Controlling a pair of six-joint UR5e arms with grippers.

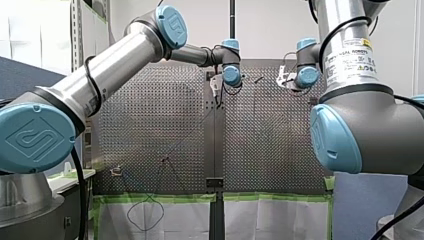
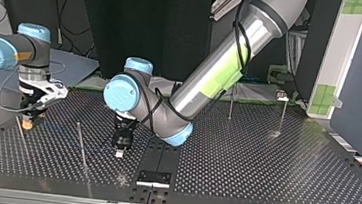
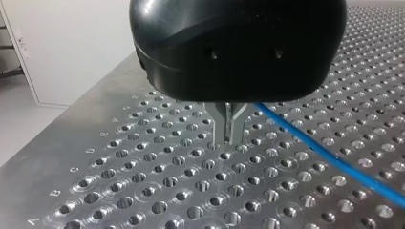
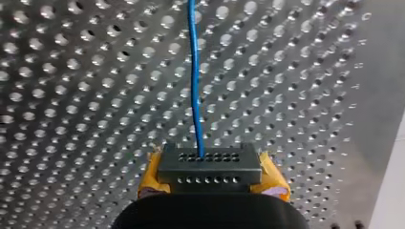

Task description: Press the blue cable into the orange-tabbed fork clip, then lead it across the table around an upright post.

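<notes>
The blue cable (image 3: 334, 160) lies low over the perforated table, running away beside my left gripper's (image 3: 229, 138) metal fingers. Those fingers stand a little apart with nothing between their tips. In the top view my left gripper (image 2: 120, 149) points down near the table's middle. My right gripper (image 4: 209, 183) has yellow pads (image 4: 154, 177) standing apart at the two sides of a black perforated block (image 4: 209, 164). From there the cable (image 4: 193, 86) stretches straight ahead. My right gripper (image 2: 28, 120) stands at the top view's left. A thin upright post (image 2: 82, 147) rises between the grippers.
Two more posts (image 2: 231, 105) (image 2: 283, 113) stand at the top view's far right. A small clip (image 1: 116, 171) sits near the front view's lower left. A loop of cable (image 1: 145, 212) hangs over that table edge. A seam plate (image 2: 153, 176) marks the table's middle.
</notes>
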